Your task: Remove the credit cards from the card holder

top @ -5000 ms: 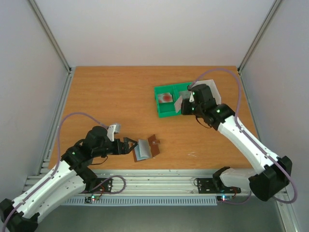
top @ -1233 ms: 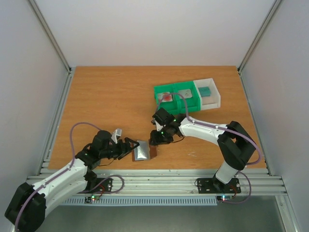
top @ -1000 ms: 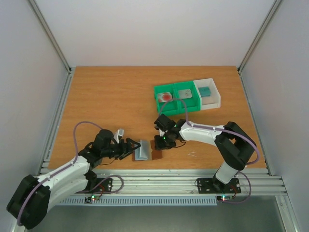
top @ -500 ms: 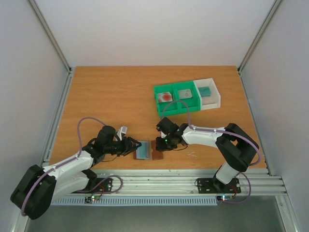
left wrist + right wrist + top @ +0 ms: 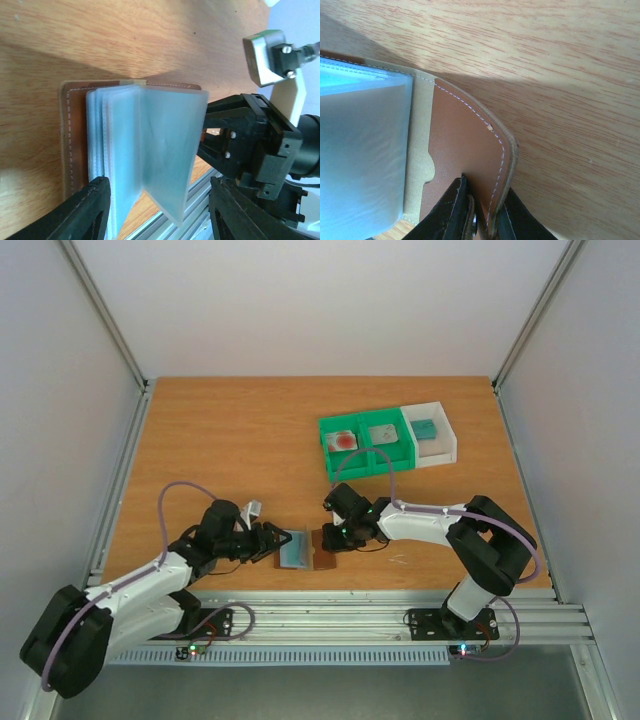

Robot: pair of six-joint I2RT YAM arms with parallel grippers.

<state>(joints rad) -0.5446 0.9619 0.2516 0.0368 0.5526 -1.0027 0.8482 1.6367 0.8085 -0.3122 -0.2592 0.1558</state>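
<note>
Top external, wooden table (image 5: 220, 440), pale walls (image 5: 330, 300)

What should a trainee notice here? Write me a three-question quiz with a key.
1. True or false: the right fingers pinch the brown flap of the card holder.
2. Fill in: the green tray holds ___ cards.
3. Which tray holds the teal card? A: green tray. B: white tray. C: neither.
Key: 1 true; 2 two; 3 B.
</note>
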